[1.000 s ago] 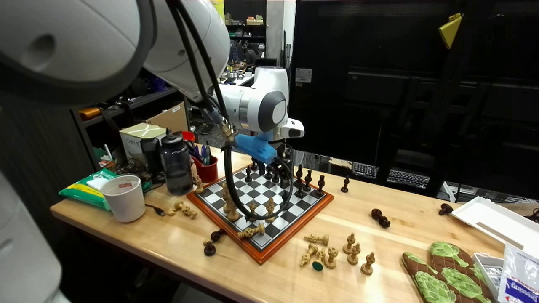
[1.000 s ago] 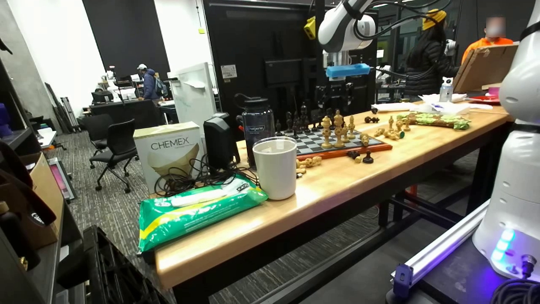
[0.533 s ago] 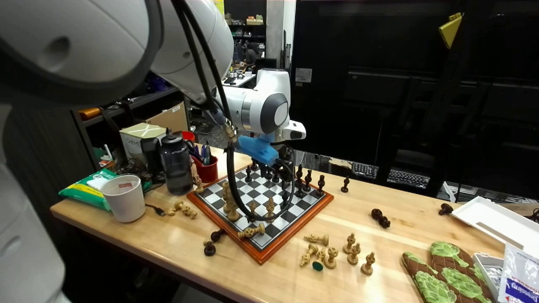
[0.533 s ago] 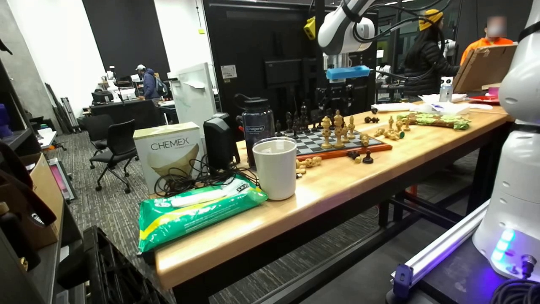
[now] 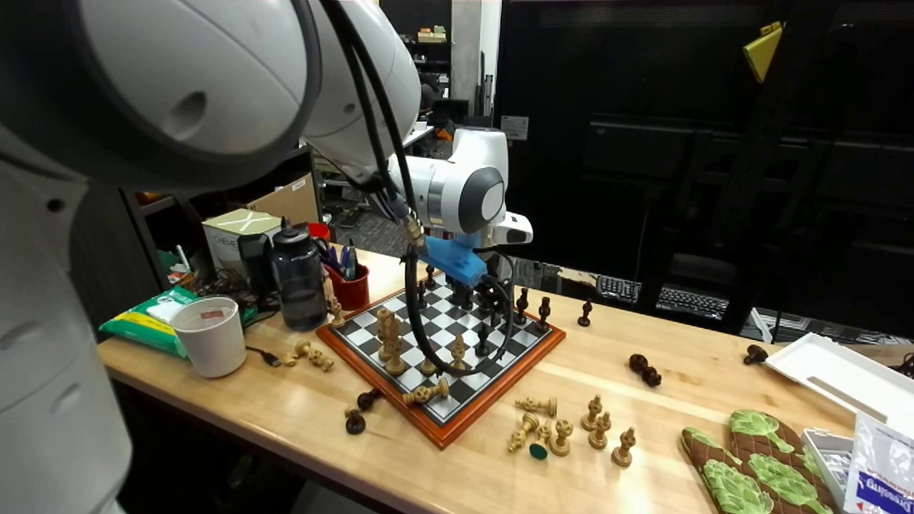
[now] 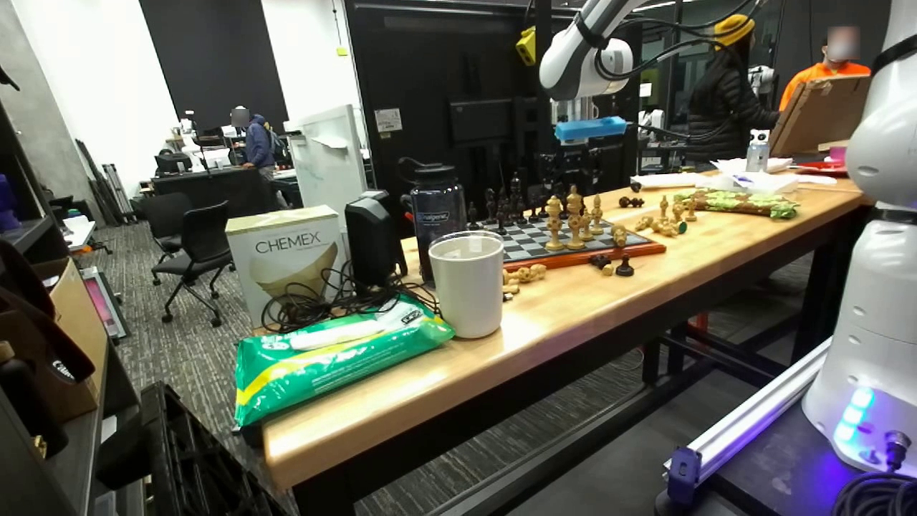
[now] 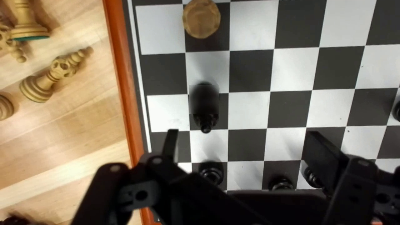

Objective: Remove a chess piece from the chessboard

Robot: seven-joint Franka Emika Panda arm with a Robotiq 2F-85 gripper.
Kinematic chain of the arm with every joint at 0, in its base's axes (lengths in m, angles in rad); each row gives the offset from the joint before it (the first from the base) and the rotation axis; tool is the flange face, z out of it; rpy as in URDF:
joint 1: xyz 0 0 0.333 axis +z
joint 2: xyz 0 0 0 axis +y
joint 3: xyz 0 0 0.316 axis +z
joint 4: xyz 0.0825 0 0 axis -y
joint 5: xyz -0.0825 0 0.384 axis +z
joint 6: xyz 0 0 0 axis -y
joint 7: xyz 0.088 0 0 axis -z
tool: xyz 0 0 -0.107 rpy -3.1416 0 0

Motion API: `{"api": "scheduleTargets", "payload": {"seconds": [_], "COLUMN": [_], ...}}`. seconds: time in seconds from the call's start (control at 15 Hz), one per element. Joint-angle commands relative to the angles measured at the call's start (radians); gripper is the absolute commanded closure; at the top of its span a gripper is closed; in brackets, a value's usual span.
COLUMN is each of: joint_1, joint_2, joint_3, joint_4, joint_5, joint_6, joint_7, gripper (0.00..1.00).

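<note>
Hanging before chessboard (image 5: 448,318): cable (image 5: 412,285) | nearby: pieces (image 5: 525,430) lying sideways, bottle (image 5: 300,285), mug (image 5: 212,344)

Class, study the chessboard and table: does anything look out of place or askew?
Yes: a pale chess piece lies on its side at the edge of the chessboard, whereas others there stand upright. More toppled pieces lie on the table.

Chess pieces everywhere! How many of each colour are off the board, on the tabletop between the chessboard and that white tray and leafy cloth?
Pale chess pieces: 7
Dark chess pieces: 3
Total: 10
</note>
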Motion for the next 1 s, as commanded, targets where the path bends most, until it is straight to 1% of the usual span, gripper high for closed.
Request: {"api": "scheduleTargets", "payload": {"seconds": [0.0, 0.4, 0.47, 0.53, 0.6, 0.67, 0.8, 0.87, 0.93], "joint_1": [-0.004, -0.010, -0.013, -0.014, -0.014, -0.015, -0.016, -0.016, -0.016], "joint_2": [0.027, 0.042, 0.045, 0.047, 0.049, 0.051, 0.056, 0.058, 0.059], "joint_3": [-0.011, -0.027, -0.028, -0.029, -0.029, -0.028, -0.028, -0.028, -0.029], "joint_4": [0.031, 0.030, 0.030, 0.031, 0.030, 0.031, 0.033, 0.035, 0.035], "joint_5": [0.002, 0.009, 0.011, 0.014, 0.016, 0.021, 0.024, 0.024, 0.023], "joint_6": [-0.015, -0.013, -0.012, -0.011, -0.007, -0.009, -0.010, -0.012, -0.015], "joint_7": [-0.012, -0.013, -0.015, -0.021, -0.024, -0.029, -0.033, -0.034, -0.033], "gripper": [0.00, 0.00, 0.03, 0.27, 0.28, 0.32, 0.46, 0.55, 0.62]}}
